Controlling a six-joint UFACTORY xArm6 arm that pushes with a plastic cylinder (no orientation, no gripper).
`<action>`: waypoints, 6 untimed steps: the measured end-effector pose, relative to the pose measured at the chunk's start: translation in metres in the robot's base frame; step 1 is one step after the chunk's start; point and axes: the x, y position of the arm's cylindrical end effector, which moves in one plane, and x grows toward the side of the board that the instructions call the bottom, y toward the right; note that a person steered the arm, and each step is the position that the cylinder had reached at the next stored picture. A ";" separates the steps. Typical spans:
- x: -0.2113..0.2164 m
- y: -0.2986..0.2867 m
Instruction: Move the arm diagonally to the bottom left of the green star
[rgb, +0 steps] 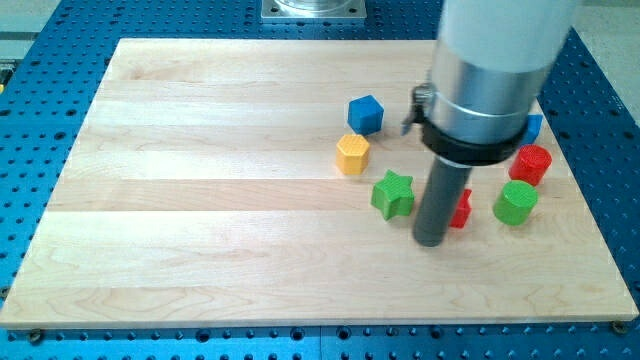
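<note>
Pale smooth wooden board (230, 200) with visible grain, matt plastic-looking green star (393, 194), perforated blue metal table (40, 60)

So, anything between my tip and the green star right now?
No. In the camera view only a narrow strip of bare wooden board separates my tip from the green star, which sits up and to the view's left.

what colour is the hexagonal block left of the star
Yellow: the hexagonal block, clearest in the camera view.

- bench (220, 200) is a pale wood board, sitting on a blue perforated base (40, 90)
- blue cube (366, 114) and yellow hexagon block (352, 153) close together
- green star (393, 194) just below those
- red cylinder (531, 164) right above green cylinder (515, 202), the view's right
- another red block (461, 208) and blue block (534, 127), mostly hidden
</note>
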 end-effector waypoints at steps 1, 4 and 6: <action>0.017 0.018; 0.075 -0.140; 0.044 -0.150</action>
